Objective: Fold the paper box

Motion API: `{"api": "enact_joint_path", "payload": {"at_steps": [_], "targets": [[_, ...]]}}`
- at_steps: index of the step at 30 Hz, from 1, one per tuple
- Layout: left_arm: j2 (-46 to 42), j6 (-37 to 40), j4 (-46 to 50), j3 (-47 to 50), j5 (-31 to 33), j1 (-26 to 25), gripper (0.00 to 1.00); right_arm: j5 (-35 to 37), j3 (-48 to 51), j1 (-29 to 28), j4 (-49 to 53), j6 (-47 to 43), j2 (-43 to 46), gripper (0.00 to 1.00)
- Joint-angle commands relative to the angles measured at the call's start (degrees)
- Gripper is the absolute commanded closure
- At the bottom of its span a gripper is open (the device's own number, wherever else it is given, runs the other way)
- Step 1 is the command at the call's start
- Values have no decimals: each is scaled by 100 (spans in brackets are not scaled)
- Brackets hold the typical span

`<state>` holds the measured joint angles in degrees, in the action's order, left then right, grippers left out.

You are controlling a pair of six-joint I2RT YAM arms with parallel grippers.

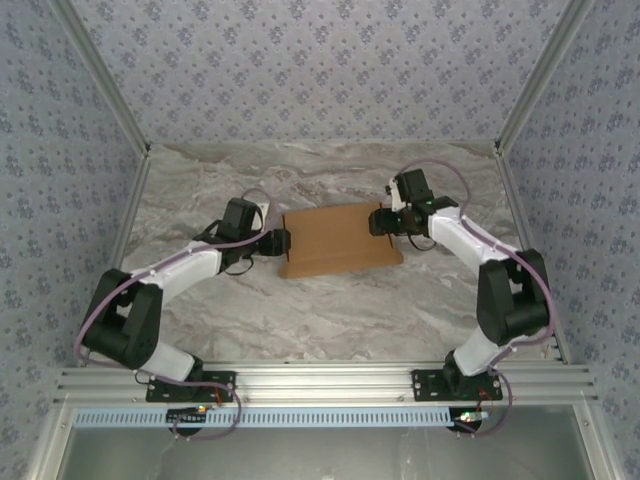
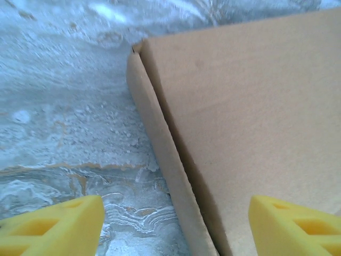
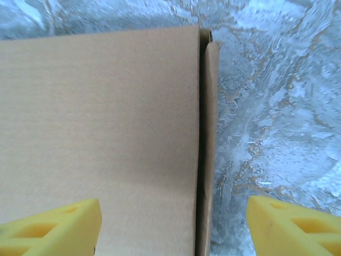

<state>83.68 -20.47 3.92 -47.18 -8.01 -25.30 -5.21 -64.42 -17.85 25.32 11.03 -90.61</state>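
Note:
The paper box (image 1: 338,239) is a flat brown cardboard box lying closed in the middle of the marble table. My left gripper (image 1: 283,243) sits at its left edge and my right gripper (image 1: 381,222) at its right edge. In the left wrist view the box lid (image 2: 245,106) and its left side wall (image 2: 160,144) run between the wide-apart yellow fingers (image 2: 53,226) of the left gripper (image 2: 176,228), which is open. In the right wrist view the lid (image 3: 101,117) and the right side wall (image 3: 209,133) lie between the spread fingers (image 3: 293,226) of the right gripper (image 3: 173,228), also open.
The marble tabletop (image 1: 330,320) is bounded by patterned walls and metal corner posts (image 1: 120,120). An aluminium rail (image 1: 320,385) carrying the arm bases runs along the near edge.

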Motion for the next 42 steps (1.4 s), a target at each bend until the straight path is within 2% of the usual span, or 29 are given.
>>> {"api": "enact_joint_path", "payload": {"at_steps": [1,7,14,22,30,34,40,42], "targets": [[-319,57,-279,36,419,-36,26,146,195,-125,133,-66,583,26],[-193,237,-438,-322,374,-35,21,933,566,-776,54,-6,1156,24],[507,506,-346,-1027,115,-1,21,1589,1314,-1380,-238,211,1659,18],[1150,930,-373,-1437,-232,-148,21,1487,2338,-1708,-1261,375,2120,16],[2175,1691,440,-2683,-368,-229,22,1733,2449,-1802,-1174,351,2275,16],[2763,2047,1276,-3602,-574,-223,22,1548,2435,-1769,-1102,252,2263,15],[3522,2178,2175,-4621,-1344,-168,22,414,2479,-1720,-1324,-135,2092,16],[3738,2204,2401,-4941,-1509,-162,22,245,2422,-1711,-1362,-229,1943,16]]}}
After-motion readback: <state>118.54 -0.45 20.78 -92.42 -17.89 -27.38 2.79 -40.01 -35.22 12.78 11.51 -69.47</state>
